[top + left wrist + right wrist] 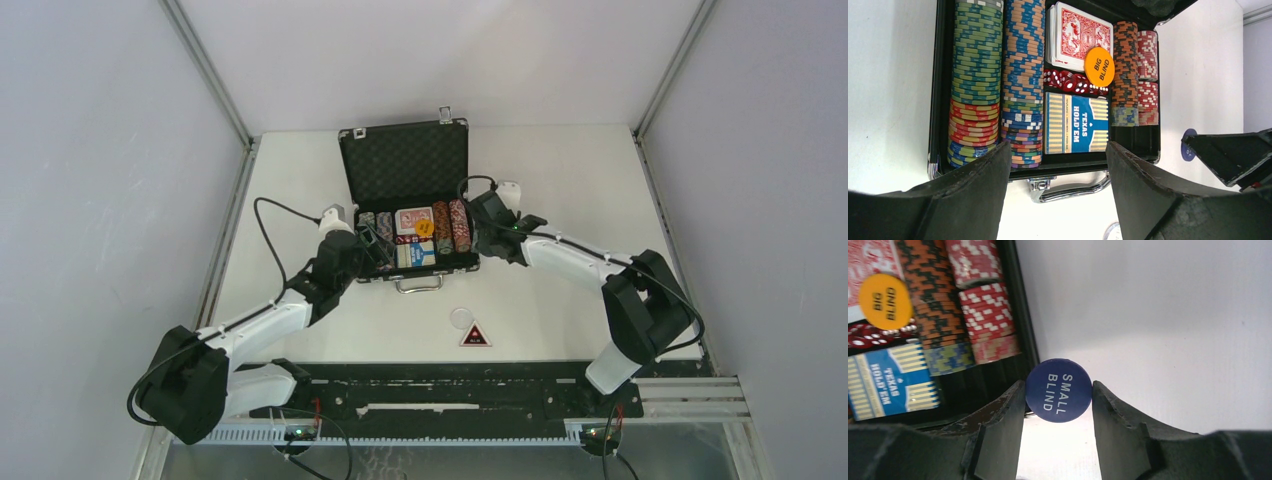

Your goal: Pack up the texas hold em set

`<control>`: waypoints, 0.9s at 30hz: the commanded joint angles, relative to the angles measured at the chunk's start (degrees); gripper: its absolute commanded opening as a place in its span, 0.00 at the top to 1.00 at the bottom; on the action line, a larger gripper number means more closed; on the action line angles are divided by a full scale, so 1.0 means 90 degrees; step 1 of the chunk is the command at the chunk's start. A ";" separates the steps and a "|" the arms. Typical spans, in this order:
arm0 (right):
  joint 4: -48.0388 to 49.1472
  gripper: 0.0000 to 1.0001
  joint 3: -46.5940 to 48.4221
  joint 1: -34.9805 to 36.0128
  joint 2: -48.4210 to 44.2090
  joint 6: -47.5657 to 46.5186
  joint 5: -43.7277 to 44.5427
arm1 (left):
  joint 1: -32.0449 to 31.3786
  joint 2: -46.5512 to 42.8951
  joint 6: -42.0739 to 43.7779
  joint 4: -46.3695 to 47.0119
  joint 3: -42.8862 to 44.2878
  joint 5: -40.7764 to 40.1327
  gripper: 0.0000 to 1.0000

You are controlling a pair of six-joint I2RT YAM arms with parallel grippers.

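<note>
An open black briefcase (405,165) stands at the centre of a white table (560,200), its foam-lined lid upright at the far side and its silver handle (1068,187) facing the arms.

Only the left wrist view shows the contents clearly: rows of multicoloured poker chips (975,75) down both sides and, between them, a red card deck (1080,35), a cluster of red dice (1070,81) and a blue "Texas Hold'em" deck (1078,122). An orange "Big Blind" token (1099,66) lies half on the red deck. The left gripper (1058,150) hovers over the case's near edge, fingers spread wide, holding nothing.

The right wrist view adds what the others barely show – a blue "Small Blind" token (1059,392) pinched by its edges between the fingers of the right gripper (1058,385), just outside the case's right wall (over bare table, not inside).

From above, both arms flank the case, partly covering its front corners. Nearer the arm bases lie a clear round disc (462,318) and a triangular sticker (475,336).

Pale walls (100,150) and metal frame posts (205,70) enclose the table.
</note>
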 commanded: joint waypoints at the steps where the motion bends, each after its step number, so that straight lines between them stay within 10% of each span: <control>1: -0.0072 0.44 0.0444 0.0133 0.0025 -0.0161 0.0143 | 0.0027 -0.0022 0.0007 0.0164 0.0060 0.0074 0.26; 27: -0.0339 0.43 0.3377 0.0812 0.2326 -0.0724 -0.0236 | 0.0038 -0.0117 0.0043 0.0111 0.0041 -0.0033 0.26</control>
